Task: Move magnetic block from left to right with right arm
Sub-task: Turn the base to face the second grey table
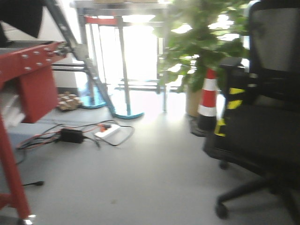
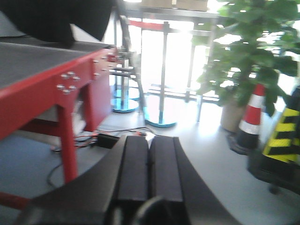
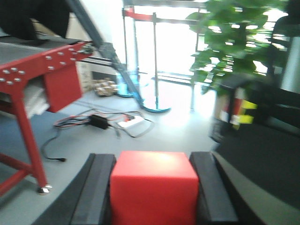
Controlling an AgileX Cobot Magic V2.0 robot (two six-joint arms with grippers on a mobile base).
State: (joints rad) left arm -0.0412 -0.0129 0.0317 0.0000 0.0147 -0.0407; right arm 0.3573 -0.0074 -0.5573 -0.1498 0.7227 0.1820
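— What has your right hand got?
— My right gripper (image 3: 153, 158) is clamped on the magnetic block (image 3: 153, 194), with one black finger pressing each side of it.
— Can you see all of it?
— No. Its lower part runs off the bottom of the wrist view, and the fingers hide its flanks. I see only the top and the front face.
— How does it look?
— Bright red, plain, matte and square-edged. It fills the gap between the fingers.
— And the left hand?
— My left gripper (image 2: 149, 157) has its two pads pressed flat together. Its base is cut off below.
— Where is the block?
— Up off the grey floor, to the right of the red bench (image 3: 28, 77) in my wrist view. Beyond the bench's leg lies a tangle of cables (image 3: 101, 123). Farther right of the bench stand a leafy plant (image 2: 243, 61) and a striped cone (image 2: 251, 117). Everything out there is blurred.
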